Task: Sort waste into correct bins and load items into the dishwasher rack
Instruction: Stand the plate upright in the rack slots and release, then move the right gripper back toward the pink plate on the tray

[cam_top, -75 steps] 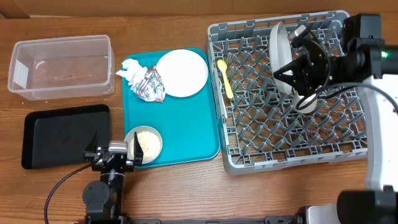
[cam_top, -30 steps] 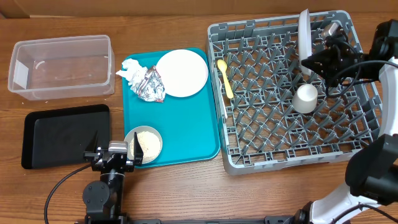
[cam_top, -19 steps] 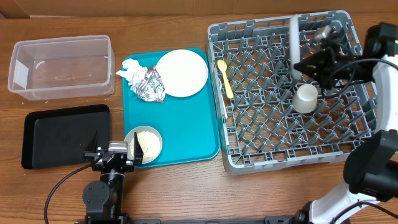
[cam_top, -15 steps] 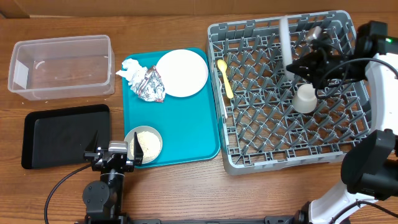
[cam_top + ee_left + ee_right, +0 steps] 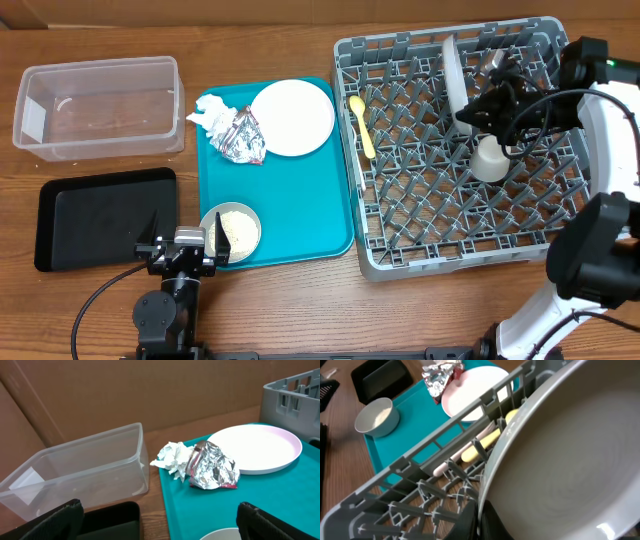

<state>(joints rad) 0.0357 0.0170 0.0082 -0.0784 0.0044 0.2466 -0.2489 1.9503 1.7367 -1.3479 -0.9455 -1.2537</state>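
**A:** Overhead first: what is the right gripper (image 5: 480, 104) doing?

**B:** It is clamped on the rim of the pale grey-blue plate (image 5: 453, 72). The plate stands on edge, slightly tilted, among the pegs in the far half of the dishwasher rack (image 5: 460, 258). In the right wrist view a dark finger (image 5: 487, 521) presses against that rim, and the plate's face fills most of the picture.

**A:** What else sits in the rack?

**B:** The small white cup (image 5: 490, 160) is just on the near side of the gripper. The yellow spoon (image 5: 362, 126) lies along the rack's left edge.

**A:** And outside the rack?

**B:** A teal tray (image 5: 300, 200) lies just left of it. The white plate (image 5: 292, 117) is at the tray's far end, on the side nearest the rack. The foil wrapper (image 5: 237, 137) is just beside the plate, with the paper napkin (image 5: 208, 112) against it. The small pale bowl (image 5: 258, 232), holding white grains (image 5: 236, 230), sits at the tray's near corner, away from the rack.

**A:** The bins?

**B:** They are further left of the rack, beyond the tray. The clear tub (image 5: 100, 145) is at the far side and the black tray (image 5: 100, 215) at the near side.

**A:** And the left gripper (image 5: 181, 240)?

**B:** It sits well apart from the rack, between the black tray and the bowl. In the left wrist view its fingers (image 5: 52, 520) are spread wide with nothing between them.
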